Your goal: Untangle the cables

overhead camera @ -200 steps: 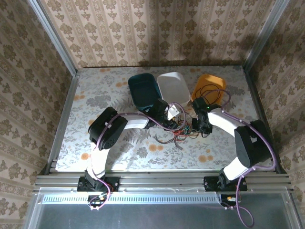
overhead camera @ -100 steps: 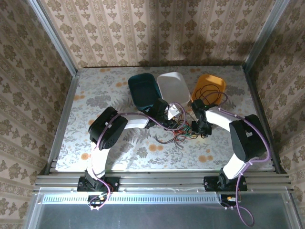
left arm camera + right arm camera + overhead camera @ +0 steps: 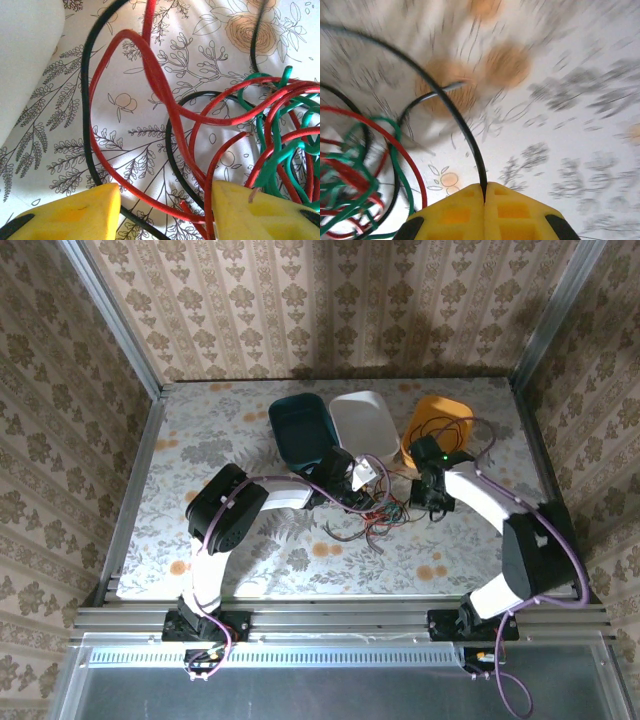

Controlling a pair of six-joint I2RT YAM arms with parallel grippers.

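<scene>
Cables (image 3: 372,515) sit knotted on the table (image 3: 205,435), btwn both arms, just on the near side of the tubs (image 3: 365,425). Right gripper (image 3: 485,186) is pressed together, pinching one black cable (image 3: 451,107) at the knot's edge, prob. to draw it free. Left gripper (image 3: 165,206) stands spread w/ red & black strands crossing the gap, likely steadying the bunch. Top view gives the layout. Wrist views show which strand is caught, plus the green tangle (image 3: 272,150).

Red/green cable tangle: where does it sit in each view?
Top external: cable tangle, mid-table, just in front of the white tub.
Left wrist: tangle, right half, green strands bunched at the right edge.
Right wrist: tangle, lower left corner.
Shared landmark: the floral tablecloth lies under it in all three.
</scene>
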